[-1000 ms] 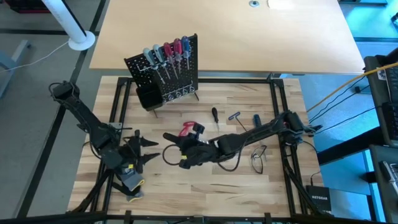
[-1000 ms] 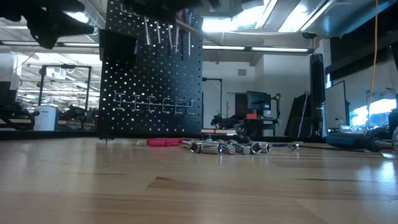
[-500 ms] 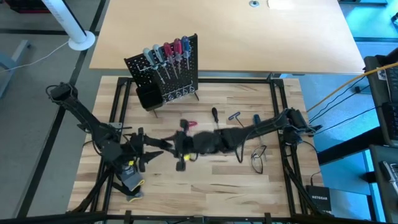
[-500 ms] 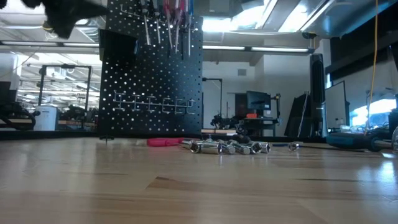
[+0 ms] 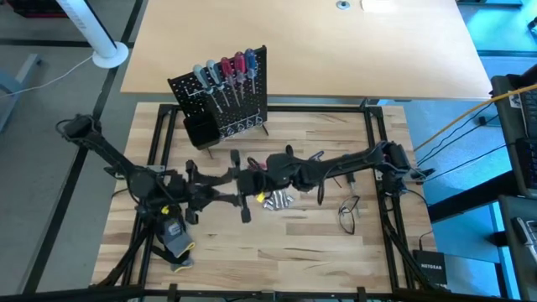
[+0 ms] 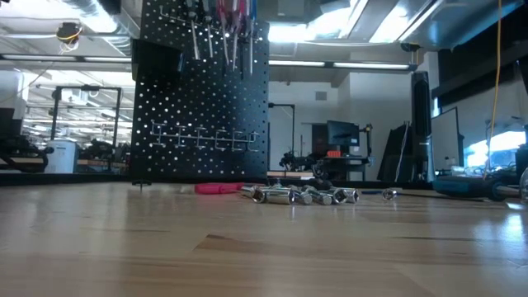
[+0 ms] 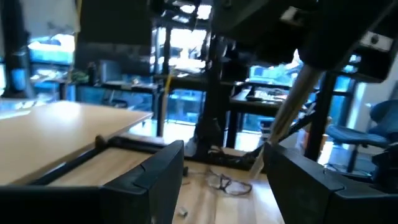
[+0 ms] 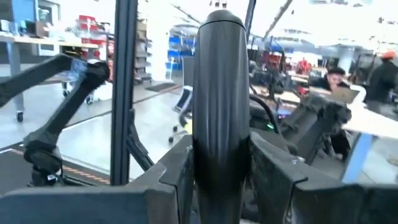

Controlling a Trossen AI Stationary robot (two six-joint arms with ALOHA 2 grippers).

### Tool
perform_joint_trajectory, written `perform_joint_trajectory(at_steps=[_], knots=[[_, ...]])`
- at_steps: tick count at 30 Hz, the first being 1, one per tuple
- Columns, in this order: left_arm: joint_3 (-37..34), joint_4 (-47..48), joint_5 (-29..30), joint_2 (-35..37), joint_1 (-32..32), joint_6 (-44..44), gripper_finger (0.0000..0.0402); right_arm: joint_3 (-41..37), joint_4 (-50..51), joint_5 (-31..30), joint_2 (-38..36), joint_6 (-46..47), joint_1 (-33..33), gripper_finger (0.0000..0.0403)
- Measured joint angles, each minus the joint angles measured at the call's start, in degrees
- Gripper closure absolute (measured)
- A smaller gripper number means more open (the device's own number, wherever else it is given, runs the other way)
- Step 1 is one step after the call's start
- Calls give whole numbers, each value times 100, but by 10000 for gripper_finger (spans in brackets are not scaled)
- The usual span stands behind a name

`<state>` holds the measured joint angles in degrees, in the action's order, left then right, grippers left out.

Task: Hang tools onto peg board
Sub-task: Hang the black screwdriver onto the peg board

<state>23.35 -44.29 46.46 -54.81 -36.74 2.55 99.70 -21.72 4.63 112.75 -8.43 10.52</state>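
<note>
The peg board (image 5: 220, 101) stands at the table's far left with several screwdrivers (image 5: 225, 74) hanging along its top; it also shows left of centre in the low view (image 6: 202, 99). My right gripper (image 5: 240, 183) is stretched level toward the table's left, above mid-table, shut on a black-handled tool (image 8: 221, 81). My left gripper (image 5: 210, 193) faces it from the left, open and with nothing between its fingers (image 7: 221, 180). Silver bits (image 5: 275, 200) and red-handled pliers (image 5: 257, 165) lie on the table under the right arm. My right gripper pinches the tool's round black handle (image 8: 221, 134) between its two fingers (image 8: 177, 171). The fingers come level from the table's right and lie across the handle. The tool is lifted clear of the table. A pale shaft (image 7: 289, 106) sticks out on the other side of the fingers.
More tools lie right of centre: a black screwdriver (image 5: 289, 153), a small blue-grey tool (image 5: 315, 156) and a blue-handled one (image 5: 346, 161). Glasses (image 5: 348, 214) lie near the right edge. A black bin (image 5: 200, 130) hangs on the peg board's lower left corner.
My right gripper has risen and gone toward the table's left with the black-handled tool, tipping from pointing down to level; the silver bits beneath it now show. My left gripper has risen, left the low view and turned toward the right gripper.
</note>
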Motion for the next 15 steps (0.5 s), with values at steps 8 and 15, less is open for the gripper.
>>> perform_joint_trajectory(at_steps=[8, 15], knots=[[0, -87, -714, -4, 205, 485, 192, -2, -368, 95, 57, -129, -96, 276], [0, -121, -691, 28, 175, 1404, 192, -2, -310, 98, 66, -232, -208, 276]])
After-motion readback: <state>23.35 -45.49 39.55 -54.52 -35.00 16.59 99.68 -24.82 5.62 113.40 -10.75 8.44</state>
